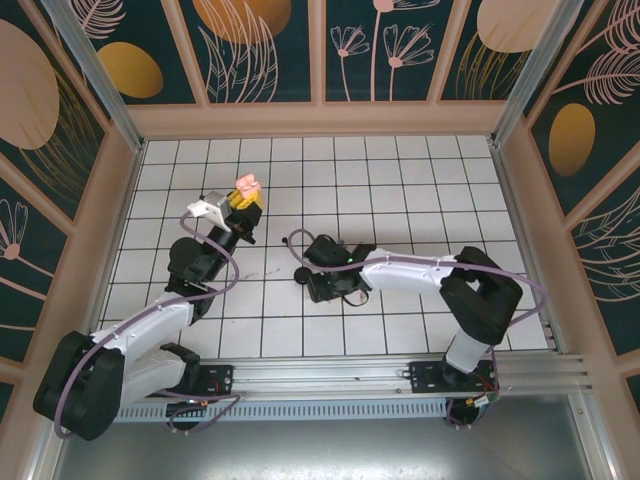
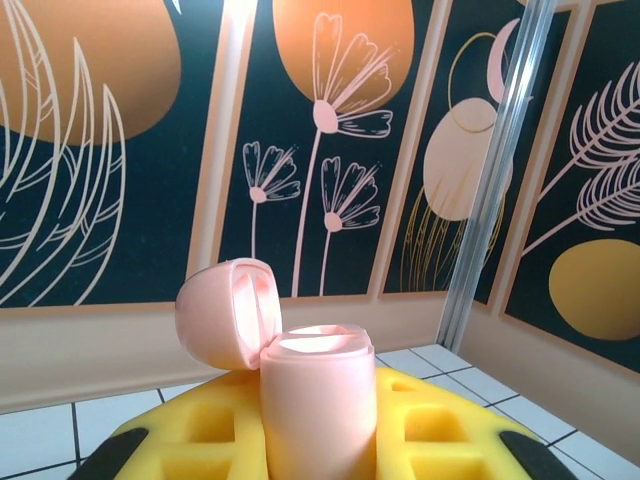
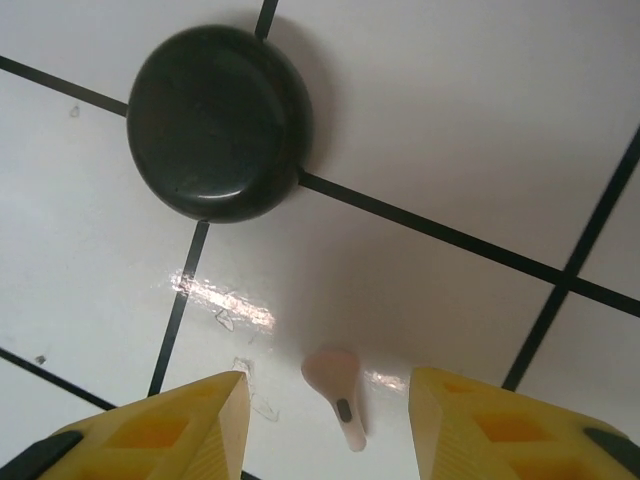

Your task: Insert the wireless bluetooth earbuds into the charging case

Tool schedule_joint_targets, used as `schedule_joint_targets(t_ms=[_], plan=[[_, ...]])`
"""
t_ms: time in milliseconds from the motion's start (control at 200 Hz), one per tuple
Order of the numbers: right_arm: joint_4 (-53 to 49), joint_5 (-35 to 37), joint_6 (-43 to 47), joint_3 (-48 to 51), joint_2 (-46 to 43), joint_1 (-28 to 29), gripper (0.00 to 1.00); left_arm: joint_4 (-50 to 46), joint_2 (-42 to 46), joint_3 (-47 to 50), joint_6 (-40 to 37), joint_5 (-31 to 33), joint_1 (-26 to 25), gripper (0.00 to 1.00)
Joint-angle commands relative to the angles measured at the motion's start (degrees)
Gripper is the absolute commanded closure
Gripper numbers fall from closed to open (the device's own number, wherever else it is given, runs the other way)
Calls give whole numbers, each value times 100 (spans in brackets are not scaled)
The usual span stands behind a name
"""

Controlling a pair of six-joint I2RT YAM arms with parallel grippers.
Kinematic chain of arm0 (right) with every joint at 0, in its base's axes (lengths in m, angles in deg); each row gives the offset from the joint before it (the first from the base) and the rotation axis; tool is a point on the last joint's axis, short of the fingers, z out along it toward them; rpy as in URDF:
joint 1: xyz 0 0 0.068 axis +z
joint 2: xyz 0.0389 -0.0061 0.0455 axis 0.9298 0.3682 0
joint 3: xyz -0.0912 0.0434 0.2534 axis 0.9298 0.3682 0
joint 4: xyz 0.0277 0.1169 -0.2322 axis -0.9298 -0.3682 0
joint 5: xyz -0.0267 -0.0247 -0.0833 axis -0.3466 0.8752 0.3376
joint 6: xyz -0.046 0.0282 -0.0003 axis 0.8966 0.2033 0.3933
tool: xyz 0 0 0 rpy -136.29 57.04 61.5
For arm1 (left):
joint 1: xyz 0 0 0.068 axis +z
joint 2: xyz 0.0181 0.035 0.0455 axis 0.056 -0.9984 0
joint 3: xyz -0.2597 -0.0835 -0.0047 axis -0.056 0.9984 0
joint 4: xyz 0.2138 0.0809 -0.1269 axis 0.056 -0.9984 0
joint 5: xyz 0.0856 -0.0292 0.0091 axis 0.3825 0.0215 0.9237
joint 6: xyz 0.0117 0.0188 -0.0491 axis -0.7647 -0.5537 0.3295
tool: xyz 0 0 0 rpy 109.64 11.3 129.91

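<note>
R gripper (image 3: 328,425) low over the white gridded tabletop (image 3: 480,120), wrist cam looking down. Its two yellow foam-faced finger pads (image 3: 160,435) stand well apart, nothing btwn them but the target. The small pale pink stemmed earbud (image 3: 338,392) lies flat on the tile inside that gap, roughly centred, touching neither pad. Long axis runs approx 12–6 in the wrist view, a shade toward 11–5: bulb end at 12, stem tip w/ dark contact at 6, toward the cam. Jaws close along 9–3, so across the stem; my read is a straight drop and pinch should do, no wrist roll needed. Risk: bud is tiny and smooth and could skate or pop out if the pads meet the bulb rather than the stem. Past it, at 11 from the bud, a glossy black round disc-shaped case (image 3: 220,120), lid down, sits on a grid line, near but apart from the bud. Farther off, at about 10–11 from the R gripper in the overhead view, the L gripper (image 1: 244,206) is clamped on the body of a pale pink oval charging case (image 2: 318,400), held upright, hinged lid (image 2: 225,315) flipped open to 10. Can't see into its wells from here. R arm is plainly the nearer to the bud.
</note>
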Motion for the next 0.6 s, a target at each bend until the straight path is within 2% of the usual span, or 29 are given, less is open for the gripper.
schedule_joint_targets(t_ms=[0, 380, 591], plan=[[-398, 361, -17, -290, 264, 108, 53, 417, 165, 119, 105, 173, 17, 100], [-621, 564, 30, -486, 642, 278, 54, 381, 313, 218, 31, 169, 19, 100], [-533, 531, 17, -424, 676, 278, 58, 363, 322, 193, 13, 134, 19, 100]])
